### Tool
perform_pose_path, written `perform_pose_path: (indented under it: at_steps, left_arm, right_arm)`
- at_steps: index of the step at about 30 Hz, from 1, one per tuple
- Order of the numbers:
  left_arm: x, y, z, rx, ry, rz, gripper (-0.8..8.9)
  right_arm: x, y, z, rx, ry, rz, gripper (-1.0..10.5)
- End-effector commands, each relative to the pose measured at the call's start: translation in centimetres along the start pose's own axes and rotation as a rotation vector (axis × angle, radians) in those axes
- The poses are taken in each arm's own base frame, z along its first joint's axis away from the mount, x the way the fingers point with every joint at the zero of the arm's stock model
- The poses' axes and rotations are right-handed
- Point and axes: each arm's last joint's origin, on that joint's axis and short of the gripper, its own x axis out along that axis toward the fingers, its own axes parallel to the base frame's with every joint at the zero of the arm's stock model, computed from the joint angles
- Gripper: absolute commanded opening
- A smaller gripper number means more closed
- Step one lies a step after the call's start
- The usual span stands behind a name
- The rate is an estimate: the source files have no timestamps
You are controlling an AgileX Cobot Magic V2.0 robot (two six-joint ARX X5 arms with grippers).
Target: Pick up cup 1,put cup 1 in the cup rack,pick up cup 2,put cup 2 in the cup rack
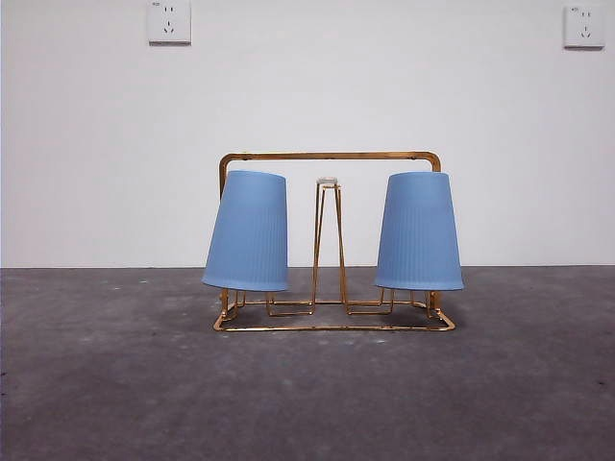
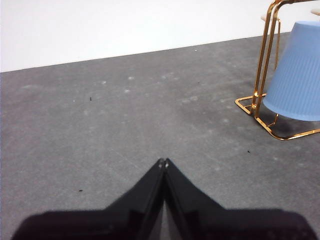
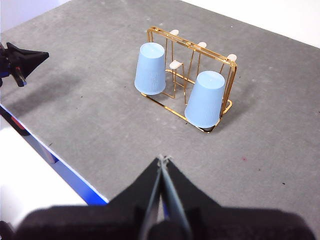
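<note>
Two pale blue cups hang upside down on the gold wire cup rack [image 1: 332,240], which stands in the middle of the grey desk [image 1: 307,394]. In the front view, one cup [image 1: 248,230] leans slightly on a prong at one end; the other cup [image 1: 418,230] sits straighter at the far end. I judge both placements done.

My left claw [image 2: 163,162] has its jaws pressed together and holds nothing. It sits low over bare desk, with the rack well off to one side. My right claw [image 3: 163,159] is also closed and empty, high above the desk and well apart from the rack.

What remains is keeping both arms clear of the rack's arched frame. The desk's near edge shows below my right claw, with open surface all around the rack.
</note>
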Motion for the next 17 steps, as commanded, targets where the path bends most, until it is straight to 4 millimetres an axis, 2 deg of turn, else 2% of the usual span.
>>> perform_pose_path:
  at_steps: [1, 11, 15, 17]
  left_arm:
    - [0.13, 0.02, -0.32, -0.008, 0.009, 0.004, -0.03]
    - [0.23, 0.02, -0.45, -0.010, 0.028, 0.002, -0.03]
    - [0.29, 0.03, -0.52, -0.011, 0.037, 0.002, -0.03]
    - [0.30, 0.03, -0.54, -0.011, 0.040, 0.002, -0.03]
  right_arm:
    - [0.11, -0.01, -0.26, 0.006, 0.027, -0.005, 0.0]
    - [0.10, -0.02, -0.26, 0.001, 0.025, -0.012, 0.0]
    - [-0.24, -0.17, -0.39, -0.075, 0.008, -0.141, 0.0]
    - [-0.37, -0.14, -0.20, -0.069, -0.056, -0.235, 0.0]
